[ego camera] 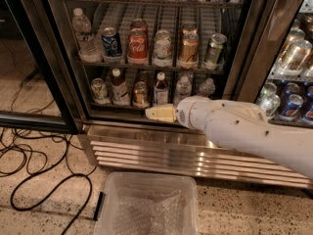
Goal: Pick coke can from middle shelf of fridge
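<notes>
The coke can [138, 46] stands upright on the middle shelf [195, 69] of the fridge [146, 153], between a blue can [111, 42] and a pale can [162, 48]. The tool [160, 114] (cream-coloured, at the tip of the white arm [234, 129]) hangs low by the front edge of the bottle shelf, well below the coke can and apart from it. Whether it is wide or narrow I cannot tell. A clear plastic bin [146, 176] sits on the floor below.

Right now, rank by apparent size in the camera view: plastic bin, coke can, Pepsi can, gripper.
1. The plastic bin, nearest the camera.
2. The coke can and Pepsi can, alike.
3. The gripper, low before the fridge; close to the cans and nearer, so unsure.
</notes>
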